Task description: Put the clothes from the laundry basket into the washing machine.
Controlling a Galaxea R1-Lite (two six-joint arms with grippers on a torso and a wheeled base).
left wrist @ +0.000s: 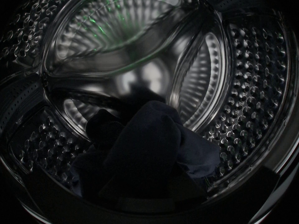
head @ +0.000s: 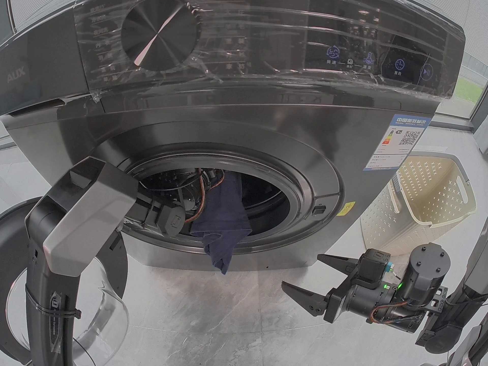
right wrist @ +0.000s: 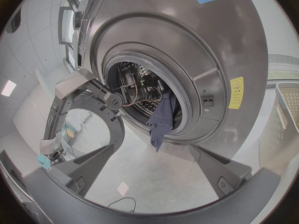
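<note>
The grey washing machine (head: 305, 143) stands with its round opening uncovered. A navy garment (head: 223, 219) hangs over the lower rim of the opening, one end dangling outside (right wrist: 160, 122) and the rest bunched dark inside the drum (left wrist: 146, 147). My left arm (head: 170, 219) goes in through the opening, its wrist (right wrist: 137, 92) inside the drum right beside the garment. My right gripper (head: 302, 271) hovers low over the floor in front of the machine, to the right of the opening, open with nothing between its fingers (right wrist: 218, 168). The cream laundry basket (head: 386, 214) sits to the machine's right.
The machine's glass door (head: 15, 260) is swung open on the left, close behind my left arm (right wrist: 90, 131). The basket's perforated wall (right wrist: 280, 125) is near my right arm. Grey tiled floor (head: 213, 311) lies bare in front of the machine.
</note>
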